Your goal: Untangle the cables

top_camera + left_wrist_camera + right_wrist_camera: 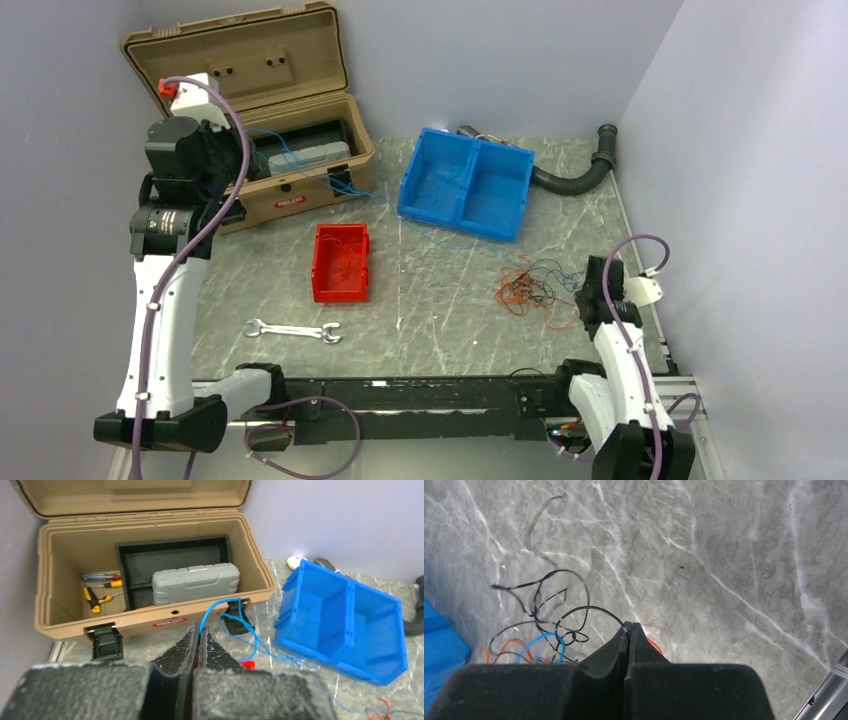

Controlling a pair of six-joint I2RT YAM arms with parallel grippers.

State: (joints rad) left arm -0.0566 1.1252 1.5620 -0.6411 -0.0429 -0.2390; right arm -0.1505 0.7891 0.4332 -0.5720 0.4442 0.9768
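The cables lie as a tangle of thin orange-red, black and blue wires on the table at the right. My right gripper sits low at the tangle's right edge. In the right wrist view it is shut on a black cable, with an orange one showing beside a finger. My left gripper is raised in front of the toolbox. It is shut on a blue cable, which loops past the toolbox latch and trails off toward the tangle.
An open tan toolbox with a grey case stands at the back left. A blue two-part bin, a red bin, a wrench and a black ribbed hose are also on the table. Walls close both sides.
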